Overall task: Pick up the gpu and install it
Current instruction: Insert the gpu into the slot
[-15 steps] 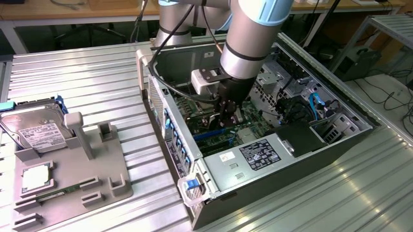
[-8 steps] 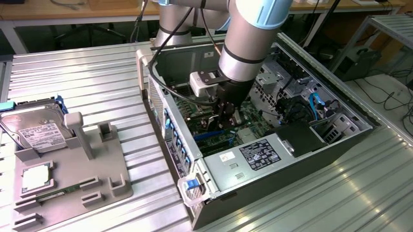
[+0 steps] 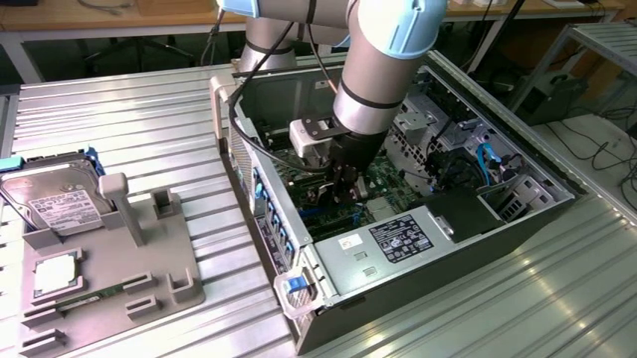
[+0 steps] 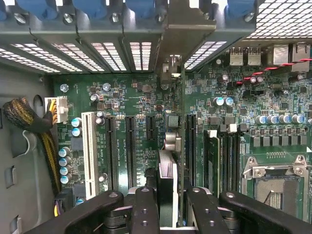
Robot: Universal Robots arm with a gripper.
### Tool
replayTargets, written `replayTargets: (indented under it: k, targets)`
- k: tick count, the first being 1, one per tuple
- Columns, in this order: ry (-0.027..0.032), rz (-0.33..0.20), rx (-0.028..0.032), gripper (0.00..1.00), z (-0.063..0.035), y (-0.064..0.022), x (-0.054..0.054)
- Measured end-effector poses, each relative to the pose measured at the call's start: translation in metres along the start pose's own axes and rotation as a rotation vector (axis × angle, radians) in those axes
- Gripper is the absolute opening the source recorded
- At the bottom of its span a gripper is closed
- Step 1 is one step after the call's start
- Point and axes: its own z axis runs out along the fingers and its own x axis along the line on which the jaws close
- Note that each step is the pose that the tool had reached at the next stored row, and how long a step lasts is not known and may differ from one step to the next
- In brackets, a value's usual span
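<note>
This looks like a robotics lab or test workshop. A grey industrial arm [image 3: 383, 67] reaches into an opened computer tower [image 3: 418, 224] lying on a ribbed aluminium surface [image 3: 130, 119]. Beside it, a grey moulded fixture [image 3: 110, 261] holds spare parts, a hard drive [image 3: 55, 198] among them. Wooden benches [image 3: 100, 19] and loose cables [image 3: 607, 149] ring the room's edges.

Gpu [image 4: 167, 180]: thin dark card, standing edge-on, upright over green motherboard's slots, metal bracket toward case's rear wall.
</note>
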Motion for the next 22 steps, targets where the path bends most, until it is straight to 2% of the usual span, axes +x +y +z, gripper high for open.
replayTargets:
  k: [4,17,20,22]
  targets:
    - [-0.0003,0.000,0.0001,0.28,0.0002,0.0024,0.0000]
    - [-0.0002,0.000,-0.0001,0.28,0.0009,0.0027,0.0001]
    - [-0.0019,0.000,-0.0001,0.28,0.0025,0.0027,0.0002]
    - [-0.0049,0.000,-0.0002,0.28,0.0039,0.0027,0.0003]
